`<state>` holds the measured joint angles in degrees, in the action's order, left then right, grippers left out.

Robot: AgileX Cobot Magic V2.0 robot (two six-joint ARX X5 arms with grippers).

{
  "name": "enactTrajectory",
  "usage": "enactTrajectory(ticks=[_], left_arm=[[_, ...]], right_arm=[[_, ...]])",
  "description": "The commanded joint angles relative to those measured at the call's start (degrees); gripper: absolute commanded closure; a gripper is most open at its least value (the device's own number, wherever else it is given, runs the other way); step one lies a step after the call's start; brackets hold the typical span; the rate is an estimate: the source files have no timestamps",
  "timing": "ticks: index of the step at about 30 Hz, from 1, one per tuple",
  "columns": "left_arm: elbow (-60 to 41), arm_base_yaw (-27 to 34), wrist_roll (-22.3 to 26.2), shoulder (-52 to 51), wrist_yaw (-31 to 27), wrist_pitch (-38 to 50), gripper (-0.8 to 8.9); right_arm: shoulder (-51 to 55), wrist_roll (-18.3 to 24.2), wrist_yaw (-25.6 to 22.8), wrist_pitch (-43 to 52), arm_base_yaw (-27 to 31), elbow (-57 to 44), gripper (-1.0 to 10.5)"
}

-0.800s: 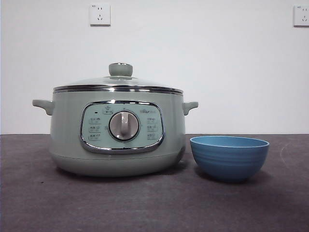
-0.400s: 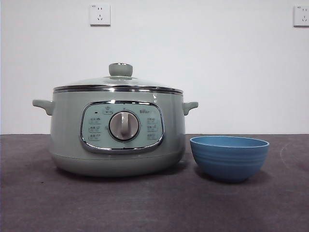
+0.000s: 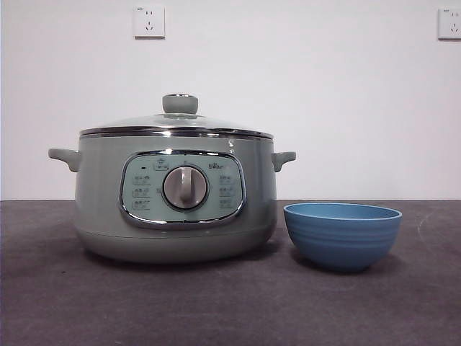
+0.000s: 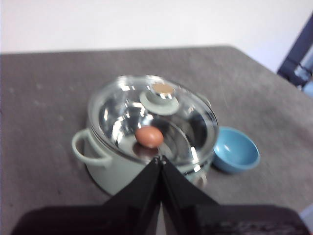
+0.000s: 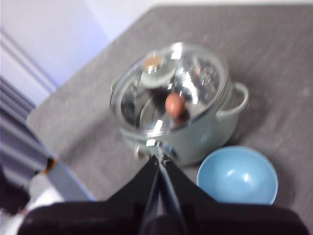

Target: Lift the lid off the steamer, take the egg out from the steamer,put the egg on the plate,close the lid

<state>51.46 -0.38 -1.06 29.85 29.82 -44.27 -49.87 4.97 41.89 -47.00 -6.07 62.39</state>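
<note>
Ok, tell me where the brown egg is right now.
The brown egg sits inside the sage-green steamer, seen through its closed clear glass lid in both wrist views. The front view hides it; the small blue bowl beside the pot holds nothing.

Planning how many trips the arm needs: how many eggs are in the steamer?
1. A single brown egg lies inside the steamer, seen through the glass lid, near the middle. The lid's knob might hide others.

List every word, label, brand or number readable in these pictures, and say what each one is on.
No text can be read.
Steamer control panel: small marks around the dial and a short mark at upper right, too small to read.
Lid, blue bowl, wall sockets: no text visible.
</note>
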Motion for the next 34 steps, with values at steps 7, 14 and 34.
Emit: enactTrajectory(ticks=[7,14,34], left_arm=[[3.34,-0.02,5.62,5.51,0.83,-6.75,8.21],[3.37,0.0,5.53,5.7,3.56,-6.71,6.96],[3.37,-0.55,1.03,8.11,8.11,4.59,2.52]], right_arm=[[-1.57,8.46,0.0,-8.48,-2.6,1.09,9.6],[-1.55,8.35,-0.13,-8.26,-2.69,1.09,7.9],[-1.55,5.99,-0.11,-8.24,-2.69,1.09,4.1]])
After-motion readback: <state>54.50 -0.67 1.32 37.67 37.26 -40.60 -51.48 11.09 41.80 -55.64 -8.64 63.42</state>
